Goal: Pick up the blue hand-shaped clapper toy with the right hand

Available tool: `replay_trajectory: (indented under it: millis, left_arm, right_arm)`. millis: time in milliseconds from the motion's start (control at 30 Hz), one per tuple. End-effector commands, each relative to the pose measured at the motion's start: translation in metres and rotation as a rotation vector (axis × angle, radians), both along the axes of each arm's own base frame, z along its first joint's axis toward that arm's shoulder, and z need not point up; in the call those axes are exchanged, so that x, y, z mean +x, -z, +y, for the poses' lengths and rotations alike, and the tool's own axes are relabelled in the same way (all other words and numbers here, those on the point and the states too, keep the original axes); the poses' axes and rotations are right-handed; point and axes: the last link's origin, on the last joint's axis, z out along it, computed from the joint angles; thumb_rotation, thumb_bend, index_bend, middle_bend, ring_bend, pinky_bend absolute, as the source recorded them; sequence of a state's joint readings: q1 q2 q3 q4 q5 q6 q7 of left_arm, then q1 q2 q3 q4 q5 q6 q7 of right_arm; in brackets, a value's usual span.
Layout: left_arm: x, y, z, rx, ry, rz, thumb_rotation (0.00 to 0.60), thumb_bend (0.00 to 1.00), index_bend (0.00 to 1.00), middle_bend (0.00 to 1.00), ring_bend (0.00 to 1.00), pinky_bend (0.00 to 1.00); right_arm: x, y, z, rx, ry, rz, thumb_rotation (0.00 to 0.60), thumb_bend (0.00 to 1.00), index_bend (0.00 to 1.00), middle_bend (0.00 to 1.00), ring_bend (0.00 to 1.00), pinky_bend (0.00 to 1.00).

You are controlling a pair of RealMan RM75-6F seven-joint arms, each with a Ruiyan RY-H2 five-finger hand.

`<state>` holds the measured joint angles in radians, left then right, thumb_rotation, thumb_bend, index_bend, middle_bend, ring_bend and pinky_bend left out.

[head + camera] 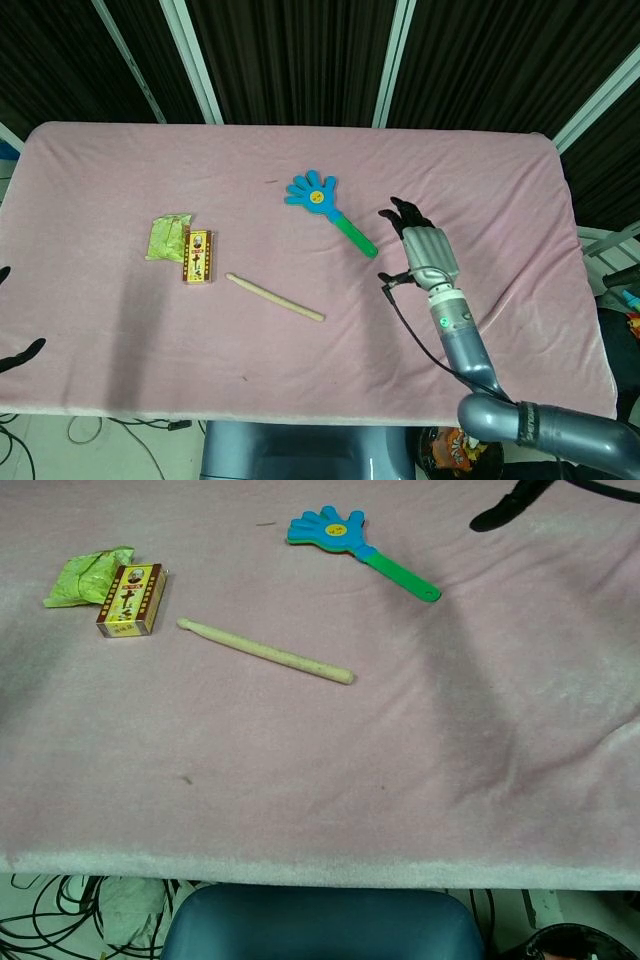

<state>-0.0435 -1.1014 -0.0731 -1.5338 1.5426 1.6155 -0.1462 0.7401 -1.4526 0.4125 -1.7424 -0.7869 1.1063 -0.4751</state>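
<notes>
The blue hand-shaped clapper toy (pixel 314 194) with a green handle lies flat on the pink cloth, its handle pointing toward the lower right; the chest view shows the clapper toy (pixel 330 530) at the top. My right hand (pixel 423 248) hovers just right of the handle's end, fingers spread and empty, not touching the toy. In the chest view only a dark fingertip (pixel 497 516) of that hand shows at the top edge. Fingertips of my left hand (pixel 14 352) peek in at the left edge of the head view, apart and holding nothing.
A wooden stick (pixel 275 297) lies left of centre on the pink table (pixel 150 160). A yellow-and-red small box (pixel 198 256) sits beside a crumpled green wrapper (pixel 167 236) further left. The chest view shows the stick (pixel 265 652) and box (pixel 131 599) too.
</notes>
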Motion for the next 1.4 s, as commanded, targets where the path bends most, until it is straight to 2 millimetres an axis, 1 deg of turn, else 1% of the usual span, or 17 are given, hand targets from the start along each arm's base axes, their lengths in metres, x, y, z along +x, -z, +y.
replay_trajectory:
  millis: [33, 67, 133, 233, 433, 567, 667, 900, 1200, 1400]
  left_arm:
    - [0.0, 0.0, 0.001, -0.005, -0.003, -0.006, 0.6, 0.0, 0.0, 0.0, 0.0, 0.0]
    - [-0.001, -0.001, 0.001, -0.005, -0.004, -0.009, 0.6, 0.0, 0.0, 0.0, 0.0, 0.0]
    - [-0.001, -0.002, 0.002, -0.005, -0.005, -0.013, 0.6, 0.0, 0.0, 0.0, 0.0, 0.0]
    - [-0.001, -0.002, 0.002, -0.006, -0.007, -0.019, 0.6, 0.0, 0.0, 0.0, 0.0, 0.0]
    - [-0.002, -0.002, 0.003, -0.015, -0.015, -0.03, 0.6, 0.0, 0.0, 0.0, 0.0, 0.0]
    - [-0.002, -0.002, 0.004, -0.017, -0.021, -0.037, 0.6, 0.0, 0.0, 0.0, 0.0, 0.0]
    - [-0.003, -0.002, 0.004, -0.018, -0.026, -0.039, 0.6, 0.0, 0.0, 0.0, 0.0, 0.0]
    - [-0.003, -0.002, 0.005, -0.019, -0.036, -0.044, 0.6, 0.0, 0.0, 0.0, 0.0, 0.0]
    - [-0.004, -0.001, 0.006, -0.024, -0.043, -0.047, 0.6, 0.0, 0.0, 0.0, 0.0, 0.0]
    - [-0.004, -0.001, 0.006, -0.022, -0.046, -0.045, 0.6, 0.0, 0.0, 0.0, 0.0, 0.0]
  right_arm:
    - [0.033, 0.033, -0.036, 0.015, 0.04, 0.049, 0.6, 0.14, 0.2, 0.07, 0.01, 0.22]
    - [0.036, 0.038, -0.041, 0.016, 0.051, 0.056, 0.6, 0.14, 0.21, 0.07, 0.01, 0.22]
    - [0.048, 0.057, -0.058, 0.017, 0.093, 0.078, 0.6, 0.15, 0.22, 0.07, 0.01, 0.22]
    - [0.055, 0.073, -0.073, -0.001, 0.126, 0.128, 0.6, 0.14, 0.23, 0.07, 0.01, 0.21]
    - [0.059, 0.099, -0.091, -0.01, 0.162, 0.259, 0.6, 0.14, 0.28, 0.07, 0.01, 0.21]
    - [0.06, 0.119, -0.097, 0.013, 0.184, 0.291, 0.6, 0.14, 0.28, 0.07, 0.01, 0.21]
    - [0.06, 0.129, -0.1, 0.018, 0.19, 0.298, 0.6, 0.14, 0.28, 0.07, 0.0, 0.21]
    - [0.059, 0.142, -0.107, 0.008, 0.197, 0.306, 0.6, 0.14, 0.27, 0.07, 0.0, 0.21]
    - [0.055, 0.144, -0.114, -0.012, 0.21, 0.29, 0.6, 0.14, 0.27, 0.07, 0.0, 0.21]
    - [0.047, 0.146, -0.115, -0.004, 0.228, 0.282, 0.6, 0.14, 0.27, 0.07, 0.0, 0.21]
